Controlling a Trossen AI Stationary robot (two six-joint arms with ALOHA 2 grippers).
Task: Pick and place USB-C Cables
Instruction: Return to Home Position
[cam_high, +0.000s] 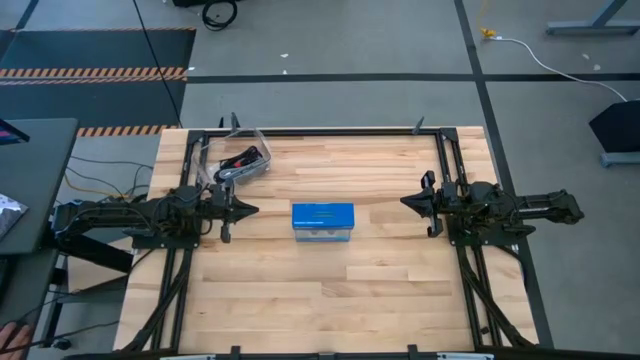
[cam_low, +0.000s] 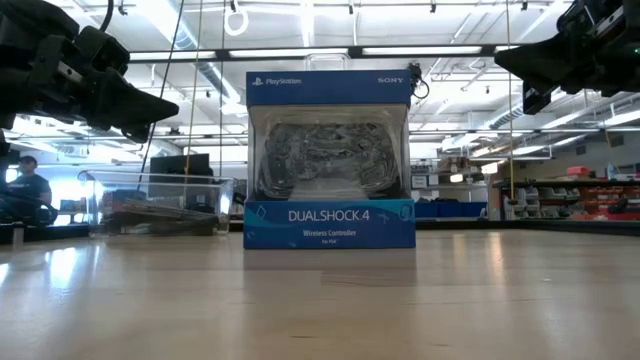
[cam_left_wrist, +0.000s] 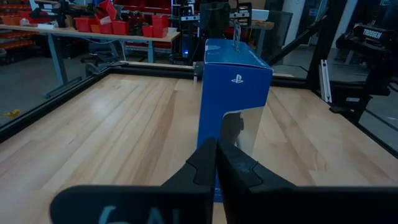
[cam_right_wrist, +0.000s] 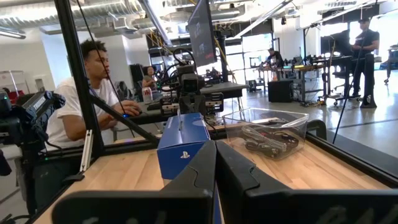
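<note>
The USB-C cables (cam_high: 240, 163) lie in a tangle of black, maroon and grey cords on the floor of a clear plastic tub (cam_high: 237, 160) at the table's far left. In the right wrist view the cables (cam_right_wrist: 268, 140) show through the tub's wall. My left gripper (cam_high: 252, 210) hovers shut above the table, left of the blue controller box (cam_high: 323, 222) and near the tub's near side. My right gripper (cam_high: 405, 202) hovers shut to the right of the box. Both grippers point at the box and touch nothing.
The blue controller box (cam_low: 329, 160) stands upright at the table's middle, between the two grippers. Black frame rails (cam_high: 446, 160) run along the table's left, right and far sides. A person (cam_right_wrist: 87, 93) sits beyond the table's left edge. Bare wood lies near the front edge.
</note>
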